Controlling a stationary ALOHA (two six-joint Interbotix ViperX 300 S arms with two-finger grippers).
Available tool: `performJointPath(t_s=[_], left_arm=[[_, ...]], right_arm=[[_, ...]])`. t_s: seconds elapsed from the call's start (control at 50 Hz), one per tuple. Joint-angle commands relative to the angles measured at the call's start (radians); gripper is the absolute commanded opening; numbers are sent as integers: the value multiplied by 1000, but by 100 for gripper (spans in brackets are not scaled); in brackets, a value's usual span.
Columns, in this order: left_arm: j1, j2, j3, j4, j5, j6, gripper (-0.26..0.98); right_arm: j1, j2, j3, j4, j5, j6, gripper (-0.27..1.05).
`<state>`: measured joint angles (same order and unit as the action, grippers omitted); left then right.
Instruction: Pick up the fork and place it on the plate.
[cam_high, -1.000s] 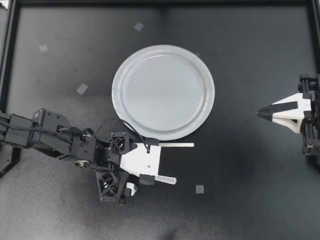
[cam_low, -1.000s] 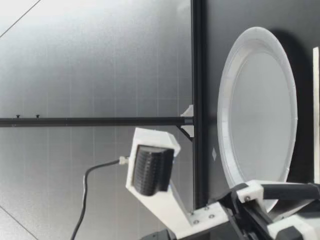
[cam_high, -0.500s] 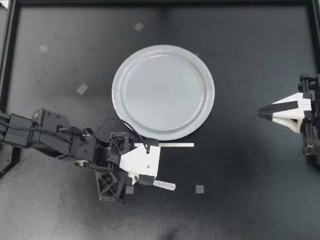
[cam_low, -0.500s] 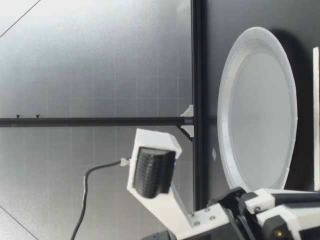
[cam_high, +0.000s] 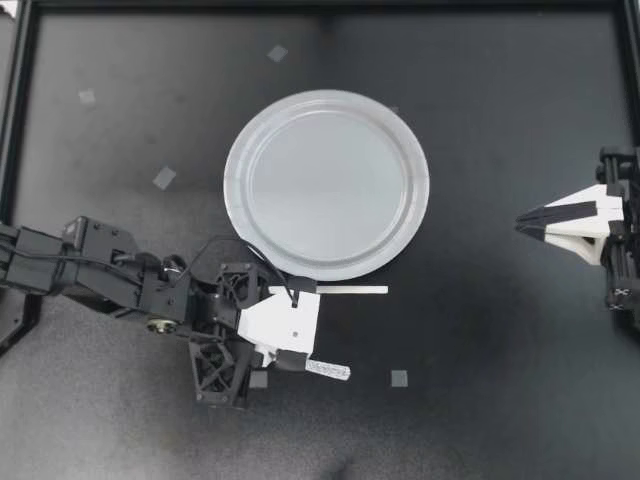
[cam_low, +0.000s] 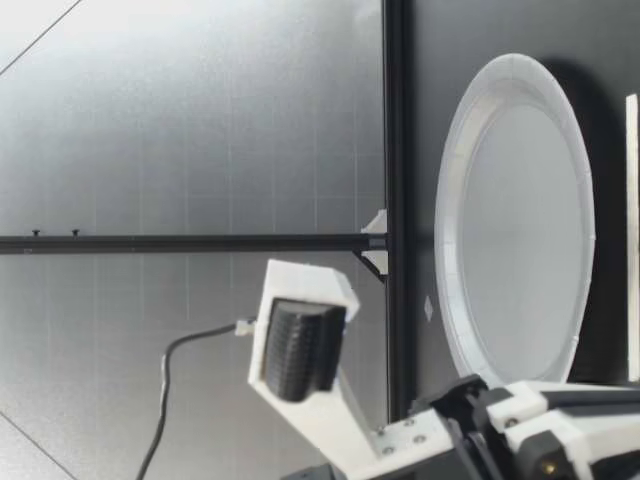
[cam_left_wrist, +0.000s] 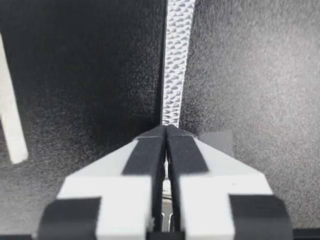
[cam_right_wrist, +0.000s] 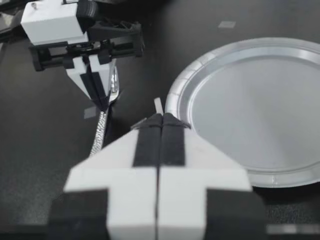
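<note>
The round grey plate (cam_high: 327, 183) lies at the table's middle. Just below its lower left rim my left gripper (cam_high: 296, 361) points down at the table, shut on the silvery fork (cam_high: 331, 371), whose textured handle sticks out to the right. In the left wrist view the fingertips (cam_left_wrist: 166, 131) are pressed together on the fork (cam_left_wrist: 176, 65), which runs straight ahead along the black mat. My right gripper (cam_high: 520, 222) hovers at the far right, shut and empty. The right wrist view shows its closed tips (cam_right_wrist: 161, 119), the fork (cam_right_wrist: 100, 132) and the plate (cam_right_wrist: 250, 110).
A thin white strip (cam_high: 352, 290) lies between the plate's rim and my left gripper. Small grey tape squares (cam_high: 399, 378) dot the mat. A black frame (cam_high: 18, 120) borders the table. In the low view the plate (cam_low: 515, 215) lies beyond the left arm.
My left gripper's fingers have closed onto the fork's handle, and the handle has shifted slightly toward the table's near edge. The right arm has not moved.
</note>
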<state>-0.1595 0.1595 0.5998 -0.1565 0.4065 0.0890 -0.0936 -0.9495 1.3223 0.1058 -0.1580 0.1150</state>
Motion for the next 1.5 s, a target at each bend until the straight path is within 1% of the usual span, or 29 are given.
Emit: performJointPath(t_s=[0.0, 0.1, 0.2, 0.26, 0.32, 0.42, 0.5, 0.56, 0.62, 0.68, 0.76, 0.82, 0.96, 1.12, 1.26, 1.3, 1.38, 1.48], left_arm=[[6, -69, -29, 23, -3, -5, 3], [17, -144, -46, 57, -3, -9, 3], [25, -249, -51, 89, -6, -9, 3], [28, -308, -43, 112, -6, -9, 3], [32, -364, -31, 129, -11, -11, 3], [41, -445, 2, 133, -26, -9, 3], [41, -494, 41, 133, -40, -15, 3], [41, -523, 74, 132, -58, -26, 3], [41, -551, 117, 132, -77, -35, 3], [44, -580, 175, 133, -89, -37, 3], [64, -635, 252, 133, -98, -38, 3], [77, -706, 301, 133, -95, -40, 3], [77, -884, 402, 133, -92, -40, 3], [80, -1089, 558, 133, -71, -52, 3], [80, -1218, 655, 133, -43, -61, 3], [81, -1244, 666, 133, -37, -61, 3], [81, -1276, 663, 132, -9, -63, 3], [81, -1284, 635, 130, 91, -72, 3]], right_arm=[[-5, 3, -12, -2, -18, -3, -7], [-5, -3, -20, -6, -37, -8, -7], [-6, -23, -35, -28, -5, -11, -7], [-5, -43, -61, -54, 97, -12, -7], [-6, -54, -92, -72, 239, -12, -7], [-5, -55, -144, -89, 522, -11, -7], [-6, -57, -153, -91, 718, -9, -7], [-5, -63, -135, -89, 799, -8, -7], [-5, -67, -127, -87, 790, -11, -7], [-5, -75, -124, -86, 779, -9, -7], [-5, -78, -120, -87, 778, -9, -7], [-5, -72, -118, -87, 778, -8, -7], [-5, -29, -117, -87, 772, -8, -7], [-5, 23, -115, -89, 762, -8, -7], [-6, 31, -117, -89, 764, -8, -7], [-5, 29, -117, -89, 764, -8, -7], [-6, 25, -115, -89, 764, -8, -7], [-6, 17, -115, -89, 762, -8, -7]])
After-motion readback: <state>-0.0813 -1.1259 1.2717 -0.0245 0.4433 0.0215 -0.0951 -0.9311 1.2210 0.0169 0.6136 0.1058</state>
